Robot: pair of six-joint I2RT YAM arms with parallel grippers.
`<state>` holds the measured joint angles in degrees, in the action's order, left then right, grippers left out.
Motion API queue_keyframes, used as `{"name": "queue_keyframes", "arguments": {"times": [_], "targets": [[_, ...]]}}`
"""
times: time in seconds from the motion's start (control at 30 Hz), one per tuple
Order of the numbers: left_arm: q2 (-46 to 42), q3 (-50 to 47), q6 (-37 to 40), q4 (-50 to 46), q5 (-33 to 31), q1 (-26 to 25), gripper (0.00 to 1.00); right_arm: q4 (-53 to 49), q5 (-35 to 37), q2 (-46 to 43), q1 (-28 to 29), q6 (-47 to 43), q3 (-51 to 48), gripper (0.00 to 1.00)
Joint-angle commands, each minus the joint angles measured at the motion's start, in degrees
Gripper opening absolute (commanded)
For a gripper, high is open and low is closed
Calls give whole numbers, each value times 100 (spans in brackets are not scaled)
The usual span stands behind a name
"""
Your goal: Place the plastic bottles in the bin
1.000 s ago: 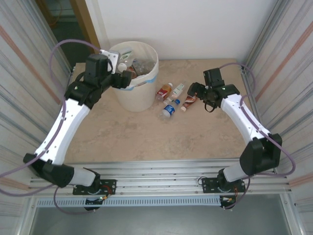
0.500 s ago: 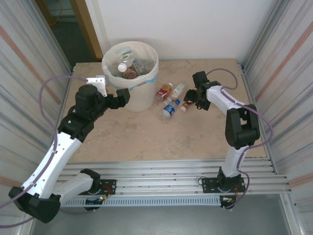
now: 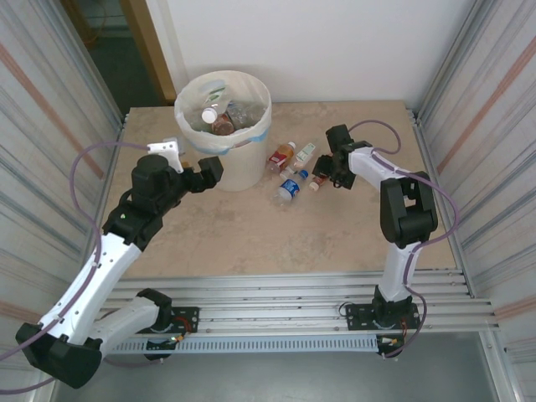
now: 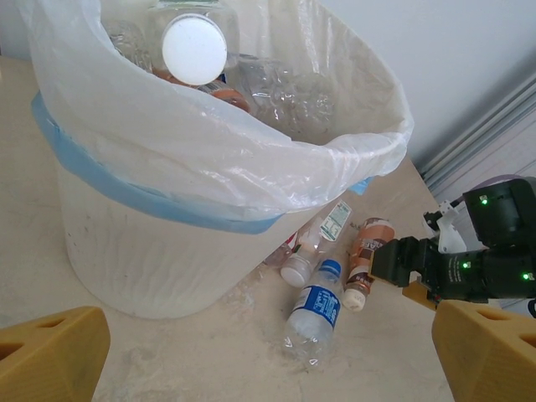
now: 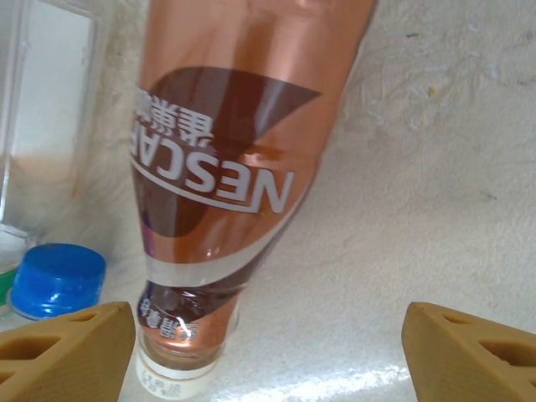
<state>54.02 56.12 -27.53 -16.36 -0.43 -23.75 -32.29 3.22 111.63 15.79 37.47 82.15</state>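
Note:
The cream-white bin (image 3: 241, 167) with a blue tape band holds several bottles (image 3: 219, 120); its bagged rim (image 4: 251, 159) is close in the left wrist view. Three bottles lie to its right: a red-label one (image 3: 282, 155), a clear green-label one (image 3: 305, 152) and a blue-label one (image 3: 289, 188). A brown Nescafe bottle (image 5: 226, 159) lies between the fingers of my open right gripper (image 5: 268, 356), its white-capped neck next to the left finger (image 5: 71, 352). My left gripper (image 3: 209, 170) is open and holds nothing, well above the table beside the bin's near-left wall.
The red-label bottle (image 4: 316, 308) lies closest to the bin's base. Ribbed metal walls close in both sides of the beige table (image 3: 251, 234). The near half of the table offers free room.
My left gripper drew back from the bin's rim and sank a little beside its near-left wall. My right gripper moved left and down onto the brown bottle.

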Motion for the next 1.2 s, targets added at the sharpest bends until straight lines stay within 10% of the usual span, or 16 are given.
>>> {"name": "queue_keyframes", "arguments": {"times": [0.0,1.17], "targets": [[-161,-73,-134,165,33,-51,99,27,75,293,86,111,291,80],[-278,-321,-253,238,-179,-51,99,58,-55,716,134,121,-186,38]]}}
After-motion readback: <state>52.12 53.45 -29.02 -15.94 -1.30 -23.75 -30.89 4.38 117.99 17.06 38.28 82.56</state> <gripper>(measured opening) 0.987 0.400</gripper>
